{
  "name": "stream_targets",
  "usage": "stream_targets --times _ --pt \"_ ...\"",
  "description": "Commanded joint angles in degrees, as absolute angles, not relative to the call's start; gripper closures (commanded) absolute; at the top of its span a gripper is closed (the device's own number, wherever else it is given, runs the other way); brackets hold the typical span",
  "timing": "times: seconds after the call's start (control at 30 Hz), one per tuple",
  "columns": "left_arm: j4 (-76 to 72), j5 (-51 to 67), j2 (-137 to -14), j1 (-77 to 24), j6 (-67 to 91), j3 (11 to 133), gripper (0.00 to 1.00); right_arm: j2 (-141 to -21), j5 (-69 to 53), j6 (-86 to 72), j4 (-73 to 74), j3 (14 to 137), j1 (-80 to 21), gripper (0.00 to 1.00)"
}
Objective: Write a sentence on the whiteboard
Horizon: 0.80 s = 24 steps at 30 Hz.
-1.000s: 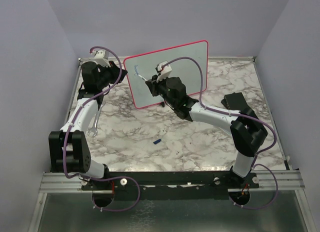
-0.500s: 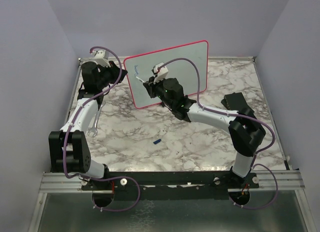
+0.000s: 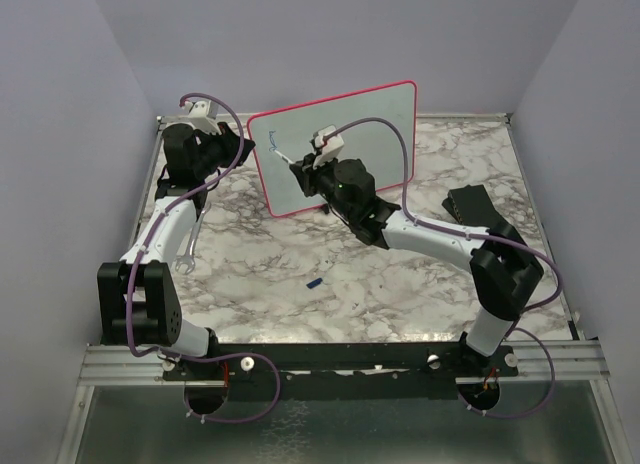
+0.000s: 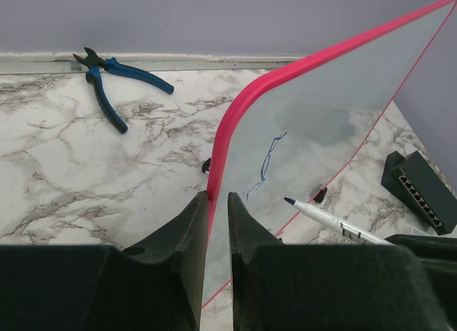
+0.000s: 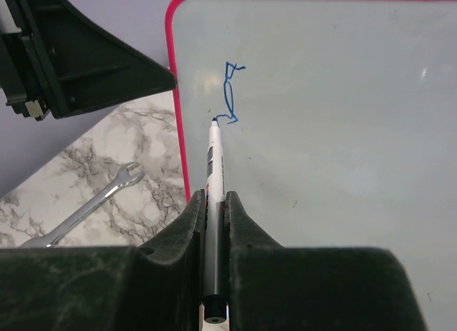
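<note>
Right wrist view: white pink-framed rectangular whiteboard (image 5: 343, 131), upright on marble surface (image 5: 136, 149), edge pinched by left gripper (image 4: 218, 199); right gripper (image 5: 212, 197) clamped on white marker (image 5: 213, 163), tip at board. Blue lettering (image 5: 230, 95): first character only; rest unwritten.

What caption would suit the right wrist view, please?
Right hand holds a marker, tip beside blue strokes on the whiteboard.
</note>
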State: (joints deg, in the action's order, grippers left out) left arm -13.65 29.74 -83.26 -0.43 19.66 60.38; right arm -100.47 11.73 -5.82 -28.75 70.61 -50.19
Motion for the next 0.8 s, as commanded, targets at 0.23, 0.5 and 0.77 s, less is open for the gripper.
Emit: stream_targets --times 0.23,0.5,0.77 --pt "-14.4 30.7 -82.2 -0.5 19.2 59.5 0.82 -99.6 16.9 -2.9 -30.8 72.1 -50.5 0.99" --pt "-14.3 30.7 -82.3 -0.5 19.1 59.5 0.83 -101.0 16.8 -2.9 -30.7 73.5 -49.9 0.99" --pt "-14.3 30.8 -82.3 -0.5 19.0 59.4 0.83 -102.9 16.8 -2.8 -30.1 75.2 -49.7 0.99"
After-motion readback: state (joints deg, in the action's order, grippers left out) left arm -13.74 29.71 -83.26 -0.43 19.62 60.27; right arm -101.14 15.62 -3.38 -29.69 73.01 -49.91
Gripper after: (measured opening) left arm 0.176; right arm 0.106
